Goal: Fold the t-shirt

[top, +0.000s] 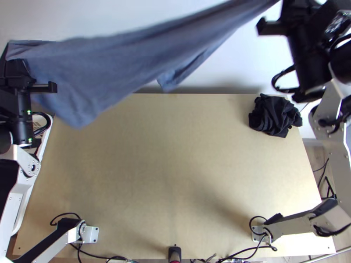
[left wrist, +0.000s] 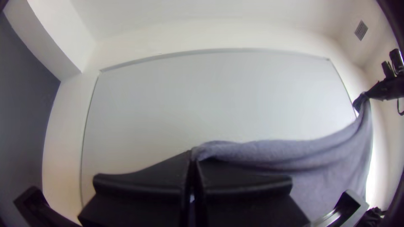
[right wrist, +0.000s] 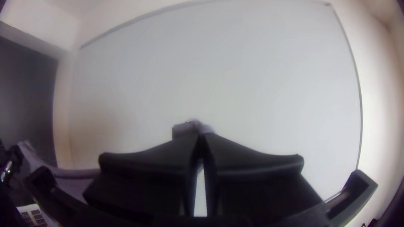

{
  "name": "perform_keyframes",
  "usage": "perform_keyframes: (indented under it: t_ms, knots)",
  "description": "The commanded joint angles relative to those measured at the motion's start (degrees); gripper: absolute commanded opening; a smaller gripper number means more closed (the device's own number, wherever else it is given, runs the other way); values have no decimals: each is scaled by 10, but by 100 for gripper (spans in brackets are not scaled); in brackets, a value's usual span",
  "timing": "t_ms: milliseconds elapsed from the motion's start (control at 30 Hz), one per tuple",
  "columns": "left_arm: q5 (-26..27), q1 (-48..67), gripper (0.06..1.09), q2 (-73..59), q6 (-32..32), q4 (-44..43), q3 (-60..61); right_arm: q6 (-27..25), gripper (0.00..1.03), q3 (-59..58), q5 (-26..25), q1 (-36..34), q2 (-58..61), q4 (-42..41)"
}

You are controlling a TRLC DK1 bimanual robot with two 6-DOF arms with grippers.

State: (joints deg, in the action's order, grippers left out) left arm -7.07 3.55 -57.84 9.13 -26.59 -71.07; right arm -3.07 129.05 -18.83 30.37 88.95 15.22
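The blue-grey t-shirt hangs stretched in the air between both grippers above the table's far edge, its lower part dangling. At its left end is my left gripper; my right gripper is raised at the upper right, beside the end that runs out of the top view. In the left wrist view, the left gripper is shut on an edge of the t-shirt, which stretches across to the other arm. In the right wrist view, the right gripper is shut on a small bunched bit of t-shirt.
A bunched black cloth lies at the far right of the wooden table. Cables run along the near edge. A white object stands by the table's left edge. Beyond the far edge is a pale wall or board.
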Motion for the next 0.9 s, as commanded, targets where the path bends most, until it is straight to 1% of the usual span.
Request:
perform_keyframes:
  t_ms: [0,67,167,200,267,300,333,433,533,633,700,867]
  knots:
    - [0,52,9,-3,4,-1,-22,21,3,-61,7,83,-48,60]
    - [-7,63,9,-9,1,-2,-28,14,3,-108,7,99,-78,74]
    - [-15,66,9,-23,-6,-4,-37,-1,3,-142,12,122,-113,148]
    - [-15,66,9,-27,-10,-7,-40,-8,3,-146,26,129,-123,190]
    - [-15,67,9,-36,-19,-15,-42,-26,3,-148,65,136,-138,300]
    - [-13,67,9,-40,-26,-17,-43,-33,3,-154,75,136,-147,342]
    - [-8,73,9,-45,-30,-17,-43,-33,3,-165,81,136,-159,366]
    - [-7,105,9,-55,-29,-16,-41,-35,3,-197,134,137,-200,399]
    - [-8,136,10,-75,-28,-17,-41,-31,3,-175,183,145,-207,464]
    - [-8,178,10,-78,-28,-17,-33,-10,3,-137,226,145,-200,496]
    - [-7,211,10,-64,-24,-16,-11,-4,3,-122,238,140,-196,503]
    - [-6,326,10,8,36,-16,106,-4,3,-118,243,135,-192,501]
